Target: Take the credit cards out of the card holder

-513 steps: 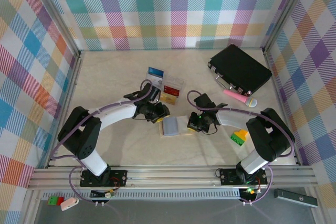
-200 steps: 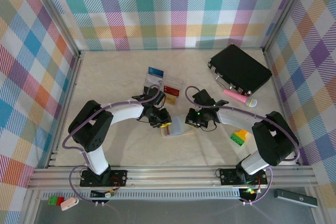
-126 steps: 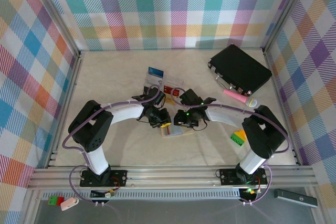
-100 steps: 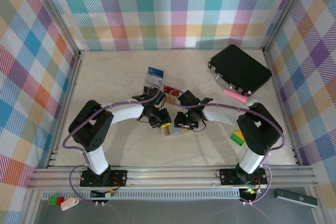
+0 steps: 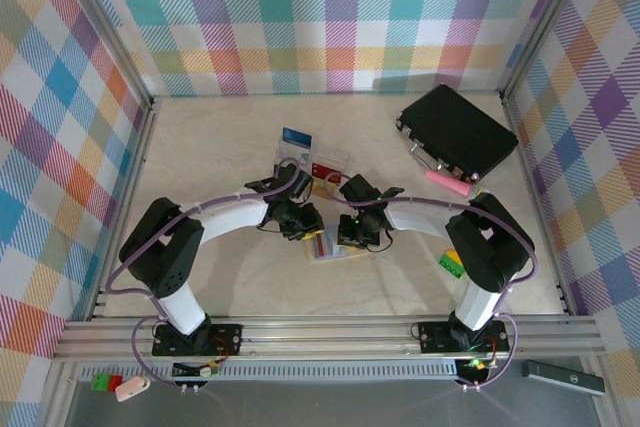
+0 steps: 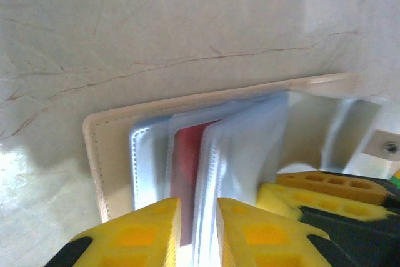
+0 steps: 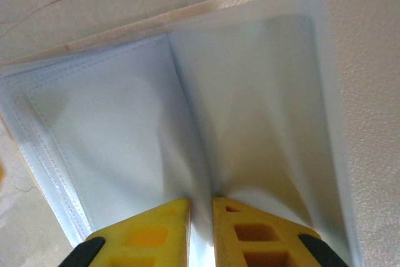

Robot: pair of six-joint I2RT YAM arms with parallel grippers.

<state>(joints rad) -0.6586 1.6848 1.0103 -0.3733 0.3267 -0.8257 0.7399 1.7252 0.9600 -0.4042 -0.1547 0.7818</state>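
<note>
Seen from above, the card holder is lying open on the bench. At my left wrist, my left pincer is over a clear sleeve, jaws narrow, beside a red card. At my right wrist, my right pincer is pinching a sleeve fold, nearly closed. I judge I'm spreading the sleeves; next I must grip the card itself.

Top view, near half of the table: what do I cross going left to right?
In order: left gripper → card holder → right gripper → green-and-yellow block.
</note>
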